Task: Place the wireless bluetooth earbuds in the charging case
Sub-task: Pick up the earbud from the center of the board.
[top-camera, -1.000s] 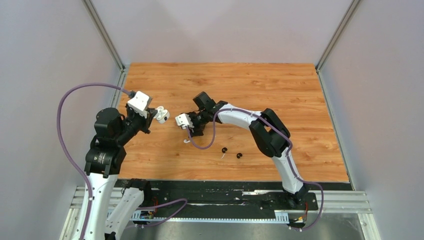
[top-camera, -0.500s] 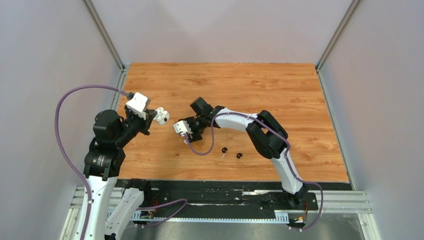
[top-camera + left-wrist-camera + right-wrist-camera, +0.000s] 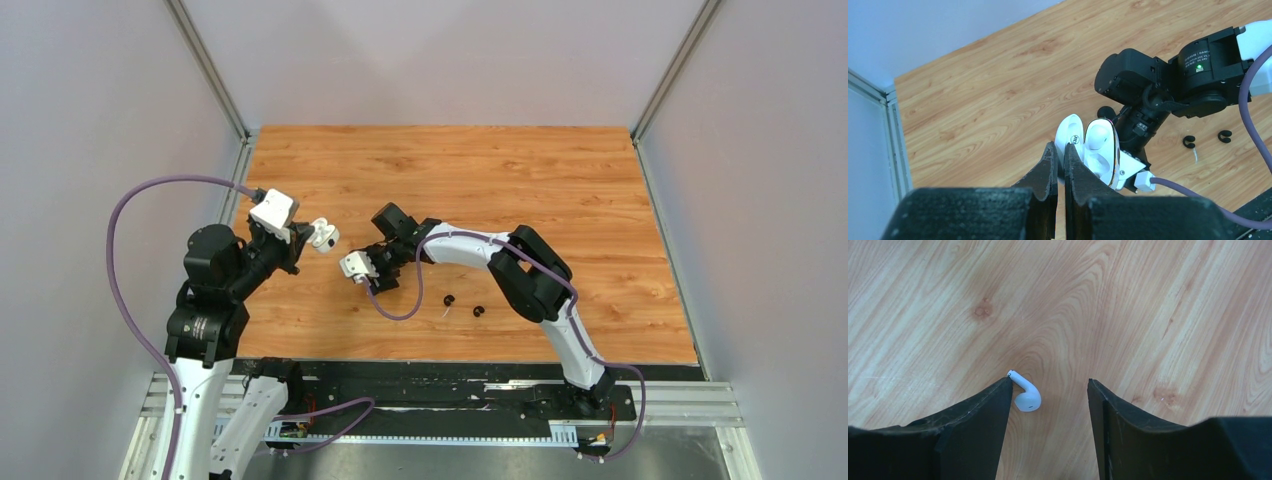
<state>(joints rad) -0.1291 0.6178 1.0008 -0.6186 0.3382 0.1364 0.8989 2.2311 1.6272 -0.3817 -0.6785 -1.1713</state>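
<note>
Down at the table (image 3: 1148,300) with the right gripper (image 3: 1049,382), jaws apart around a white earbud (image 3: 1027,397), stem tip against one finger. Over at the left gripper (image 3: 1059,146), clamped onto the open charging case (image 3: 1100,150).

There are two black earbuds (image 3: 446,299) and one white earbud (image 3: 1025,396) in sight. One white charging case (image 3: 1098,150) shows. One wooden table (image 3: 600,180) carries two arms, the left arm (image 3: 215,290) and the right arm (image 3: 535,280), with two purple cables (image 3: 125,260).

You get white print on the right arm's motor (image 3: 1204,55) — too small to read. The charging case (image 3: 1098,145) logo blurs too.
</note>
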